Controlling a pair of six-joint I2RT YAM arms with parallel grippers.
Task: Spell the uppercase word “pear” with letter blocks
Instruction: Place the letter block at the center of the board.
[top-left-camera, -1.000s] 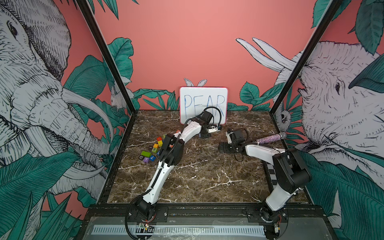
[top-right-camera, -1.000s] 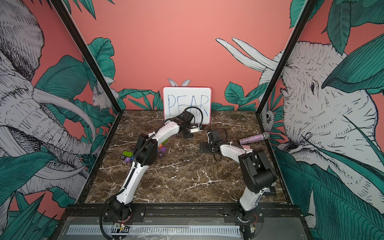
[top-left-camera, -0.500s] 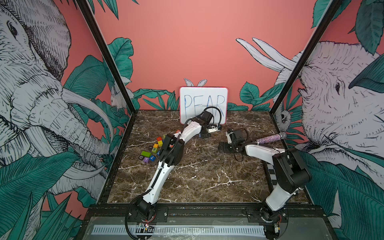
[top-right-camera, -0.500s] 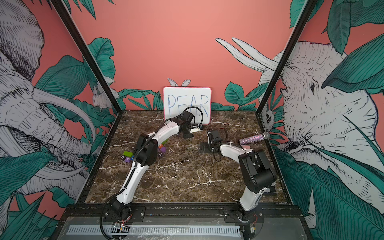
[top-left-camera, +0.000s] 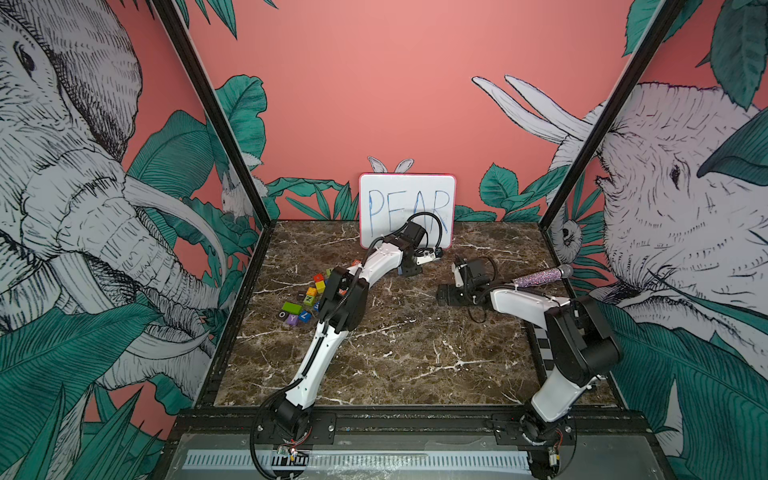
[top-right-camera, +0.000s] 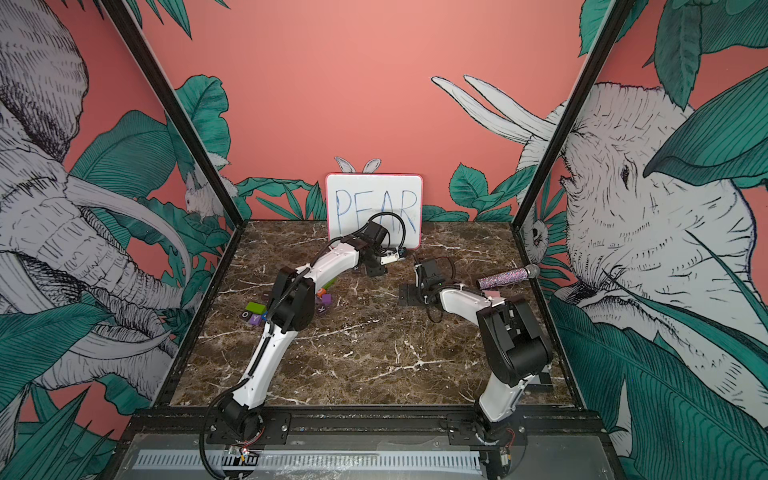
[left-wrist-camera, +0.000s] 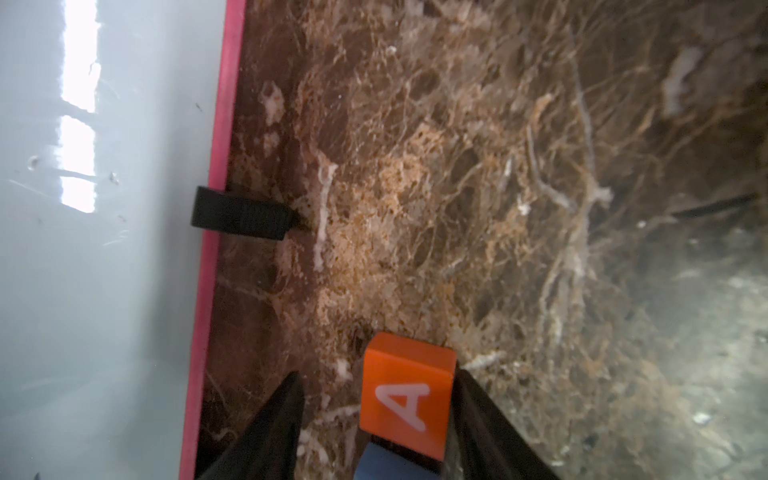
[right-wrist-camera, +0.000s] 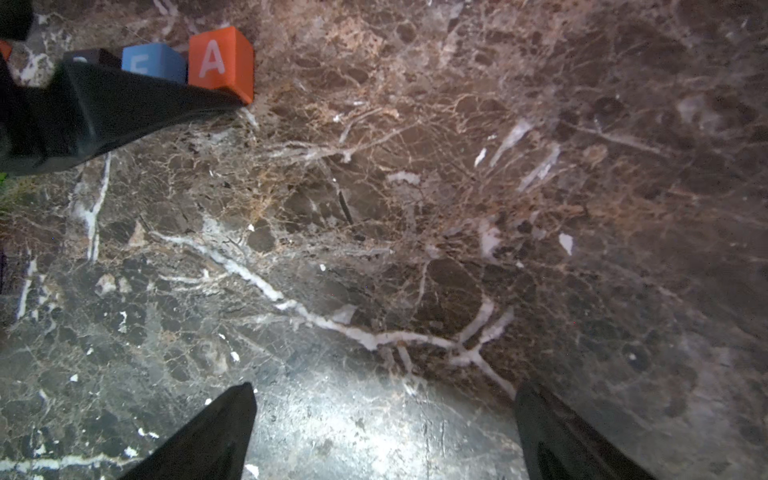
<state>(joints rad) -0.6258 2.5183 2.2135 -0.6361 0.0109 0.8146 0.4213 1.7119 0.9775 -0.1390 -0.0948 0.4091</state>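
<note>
In the left wrist view the orange-red A block (left-wrist-camera: 407, 395) rests on the marble between the fingers of my left gripper (left-wrist-camera: 379, 374). One finger (left-wrist-camera: 478, 415) touches it and the other (left-wrist-camera: 278, 419) stands clear, so the jaws are open. The blue E block (left-wrist-camera: 386, 461) sits right beside the A, on its left. The right wrist view shows the dark P block (right-wrist-camera: 89, 56), the E (right-wrist-camera: 153, 62) and the A (right-wrist-camera: 220, 60) in a row, partly behind a left finger (right-wrist-camera: 124, 104). My right gripper (right-wrist-camera: 384, 415) is open over bare marble. I cannot pick out the R block.
The whiteboard (top-left-camera: 407, 208) with PEAR written on it leans on the back wall just behind the left gripper (top-left-camera: 409, 270). Several other coloured cubes (top-left-camera: 307, 299) lie at the left by the left arm. A glittery microphone (top-left-camera: 540, 276) lies at the right.
</note>
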